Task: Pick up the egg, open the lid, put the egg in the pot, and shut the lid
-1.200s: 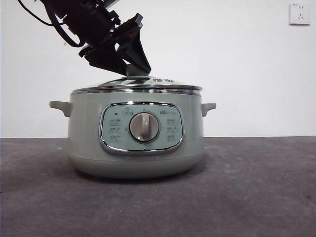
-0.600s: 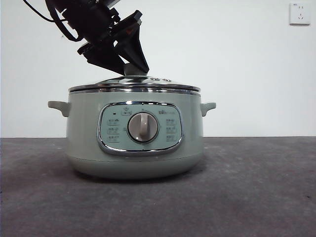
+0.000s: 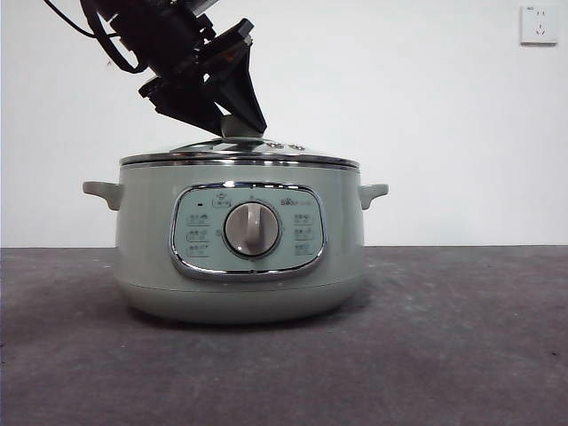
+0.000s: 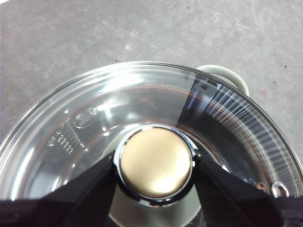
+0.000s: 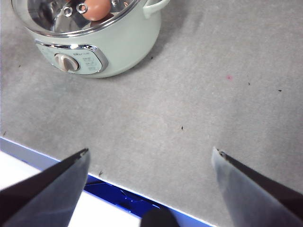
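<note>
A: Where do we stand with the lid (image 3: pixel 240 155)?

B: It sits on the pot (image 3: pixel 240 257), chrome rim level all round in the front view. Our left gripper (image 4: pixel 154 165) is right on top of it, jaws pressed to either side of the knob (image 4: pixel 155 162), so we are holding the lid by its knob.

A: And the egg (image 5: pixel 94 8)?

B: Inside the pot. From the right wrist view we see it through the glass, reddish-brown, near the lid's steam holes. We judge that step done.

A: So what does the next move turn on?

B: The knob lies straight between the left jaws, dead centre on the lid, and the arm comes down at a slant from the pot's upper left as the front view shows it. If the lid is truly seated, we only need to spread those jaws and lift away along that slant, without dragging the knob sideways.

A: The right gripper (image 5: pixel 149 163)?

B: Well apart from the pot, over bare bench (image 5: pixel 199 94), jaws wide and holding nothing. The left is the only one near.
</note>
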